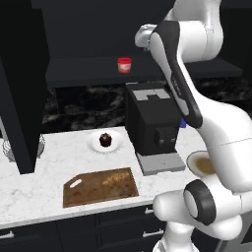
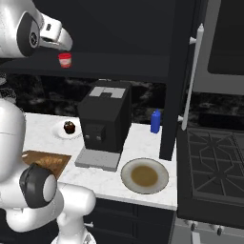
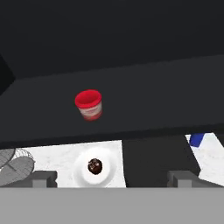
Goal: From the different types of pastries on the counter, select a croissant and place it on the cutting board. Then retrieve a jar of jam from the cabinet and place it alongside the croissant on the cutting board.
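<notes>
The jar of jam (image 1: 124,64) (image 2: 65,60) (image 3: 89,105), red-lidded with a pale band, stands on the dark cabinet shelf (image 1: 88,71). My gripper (image 3: 112,177) (image 2: 61,45) hovers high in front of the shelf, a little short of the jar, open with nothing between its wide-set fingertips (image 3: 43,177). Down on the white counter (image 1: 34,189), the golden croissant (image 1: 115,178) lies on the dark-brown cutting board (image 1: 83,194). The chocolate cupcake (image 1: 105,140) (image 3: 94,166) sits on a small white plate (image 1: 93,144) behind the board.
A black coffee machine (image 1: 152,123) stands right of the cupcake, under the shelf. Open dark cabinet doors (image 1: 19,88) (image 2: 178,71) flank the shelf. A plate with brown contents (image 2: 144,175), a blue bottle (image 2: 155,122) and a stove (image 2: 214,167) lie to the right.
</notes>
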